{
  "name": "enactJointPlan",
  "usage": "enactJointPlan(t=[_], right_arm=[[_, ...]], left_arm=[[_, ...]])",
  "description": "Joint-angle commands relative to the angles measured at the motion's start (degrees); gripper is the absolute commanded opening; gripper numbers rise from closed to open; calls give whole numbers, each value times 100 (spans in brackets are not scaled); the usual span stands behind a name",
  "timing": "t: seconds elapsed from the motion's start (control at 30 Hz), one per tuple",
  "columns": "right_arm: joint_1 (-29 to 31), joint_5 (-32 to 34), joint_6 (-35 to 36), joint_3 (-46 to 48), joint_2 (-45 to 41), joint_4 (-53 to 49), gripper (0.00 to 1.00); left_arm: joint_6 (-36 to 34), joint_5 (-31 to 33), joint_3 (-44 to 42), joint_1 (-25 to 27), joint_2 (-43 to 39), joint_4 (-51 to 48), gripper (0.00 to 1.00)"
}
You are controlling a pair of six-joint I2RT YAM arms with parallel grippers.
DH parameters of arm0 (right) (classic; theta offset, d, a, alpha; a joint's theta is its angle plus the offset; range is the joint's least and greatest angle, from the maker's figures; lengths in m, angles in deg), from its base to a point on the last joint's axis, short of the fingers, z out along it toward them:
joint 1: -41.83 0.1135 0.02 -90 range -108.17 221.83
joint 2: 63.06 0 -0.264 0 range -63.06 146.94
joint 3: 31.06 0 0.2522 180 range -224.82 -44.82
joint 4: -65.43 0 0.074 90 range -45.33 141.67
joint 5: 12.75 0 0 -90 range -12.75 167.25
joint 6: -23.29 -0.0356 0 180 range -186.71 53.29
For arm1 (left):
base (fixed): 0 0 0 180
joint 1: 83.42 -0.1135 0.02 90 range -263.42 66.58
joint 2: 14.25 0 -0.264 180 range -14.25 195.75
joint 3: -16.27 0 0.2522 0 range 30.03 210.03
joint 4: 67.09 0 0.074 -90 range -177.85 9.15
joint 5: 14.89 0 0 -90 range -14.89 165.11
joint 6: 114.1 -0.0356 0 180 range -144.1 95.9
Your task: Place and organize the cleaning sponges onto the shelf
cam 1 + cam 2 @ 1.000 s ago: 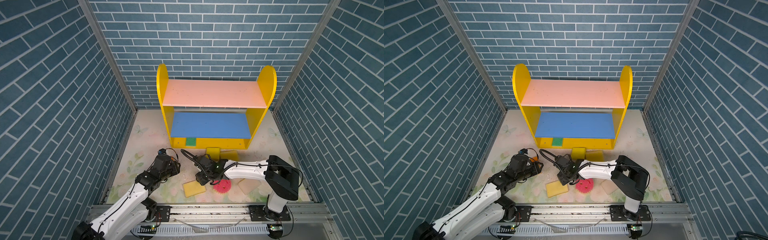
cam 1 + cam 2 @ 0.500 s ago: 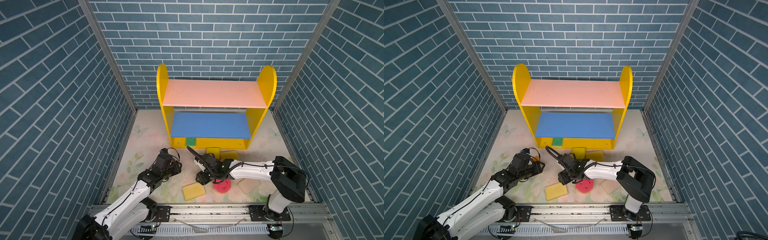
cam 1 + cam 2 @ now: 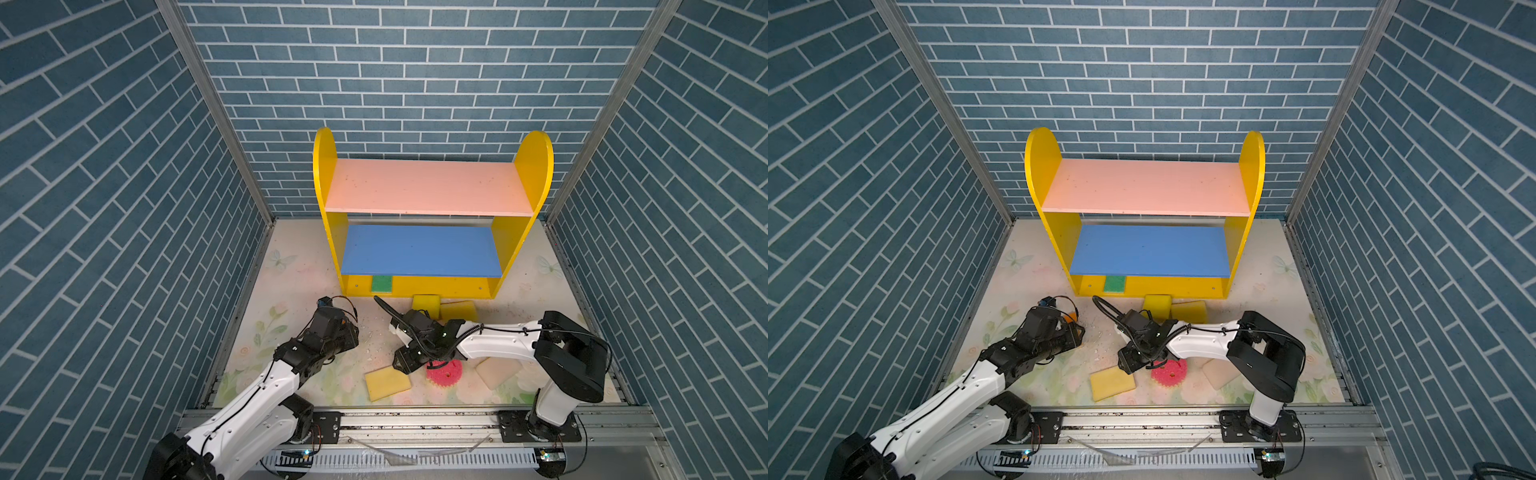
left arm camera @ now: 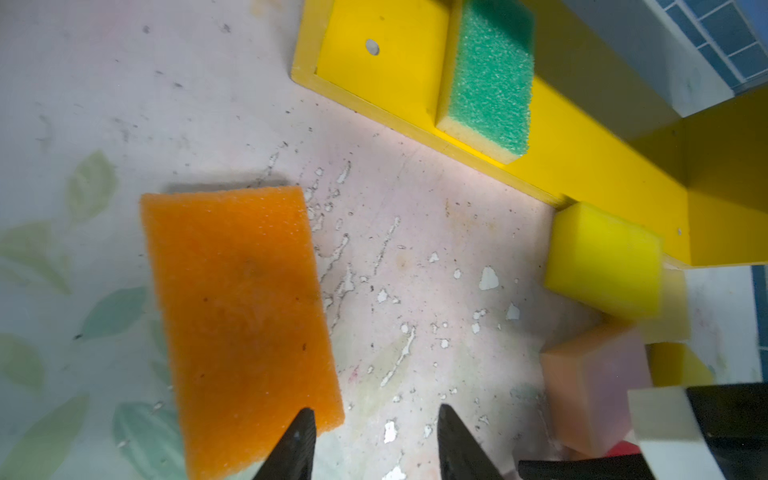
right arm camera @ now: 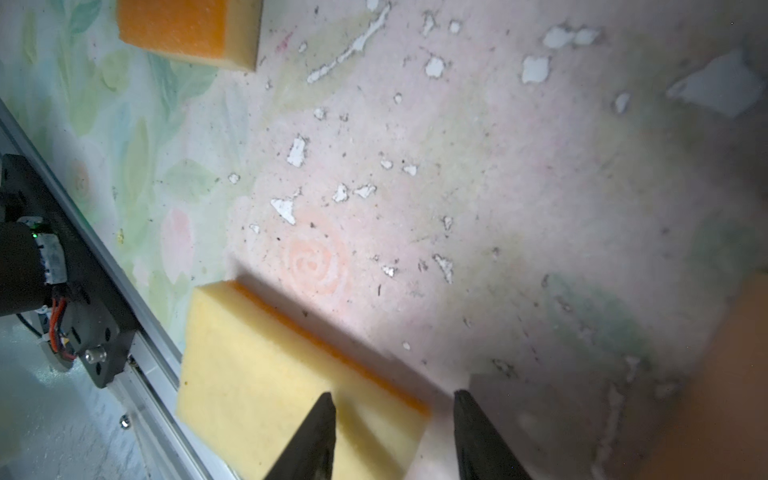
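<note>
Since a second ago, the right jaws have shifted slightly over the flat yellow sponge; the left arm has barely shifted. Both pairs stand part open and empty. The right jaws straddle that sponge's edge and the left jaws have one tip over the orange sponge, apparently lining up pinches. Only the green sponge lies on the shelf, on its base. The round pink sponge is part-hidden under the right arm, so the sponge count is unconfirmed.

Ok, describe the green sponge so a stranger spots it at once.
Find the yellow-sided shelf at the back wall, then its bottom board under the blue board. The green sponge lies there, toward the left end. It alone is green, and alone sits on the shelf.
</note>
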Motion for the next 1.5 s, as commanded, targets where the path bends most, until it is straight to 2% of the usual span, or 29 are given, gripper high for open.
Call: enactJointPlan(t=[0.0, 0.13, 0.17, 0.27, 0.37, 0.47, 0.53, 0.73, 0.8, 0.9, 1.1, 1.23, 1.37, 1.47], right_arm=[[10, 162, -207, -64, 117, 244, 48], [-30, 422, -204, -120, -7, 366, 48], [-43, 485, -196, -153, -55, 332, 48], [-70, 695, -177, -149, -357, 288, 48], [-132, 1049, -196, -45, -711, 307, 49], [-191, 1624, -310, 123, -1124, 244, 48], [-269, 1928, -402, 335, -1440, 303, 33], [-545, 2708, -620, 639, -1959, -23, 20], [-647, 2972, -705, 589, -1930, -277, 20], [-787, 3404, -926, 454, -1857, -641, 26], [-1119, 3559, -1062, 438, -1723, -345, 26], [-1382, 3396, -1161, 321, -1426, -168, 27], [-1516, 3192, -1204, 100, -1058, -138, 34], [-1575, 3027, -1269, -2, -837, -90, 34]], left_arm=[[-258, 862, 296, 0, -201, -896, 52], [-493, 1492, 488, -22, -181, -1397, 62], [-534, 1531, 494, -35, -143, -1403, 67], [-582, 1444, 440, -113, 89, -1323, 76], [-534, 1153, 294, -223, 396, -1026, 76], [-480, 877, 135, -310, 624, -625, 69], [-424, 796, 39, -334, 678, -407, 66], [-394, 566, -197, -528, 837, 68, 65], [-380, 425, -281, -579, 946, 273, 65], [-366, 360, -328, -581, 1106, 458, 59], [-369, 346, -359, -593, 1096, 554, 43], [-392, 320, -353, -594, 1058, 565, 34], [-400, 261, -299, -593, 1110, 495, 22], [-444, 174, -290, -593, 1104, 504, 18]])
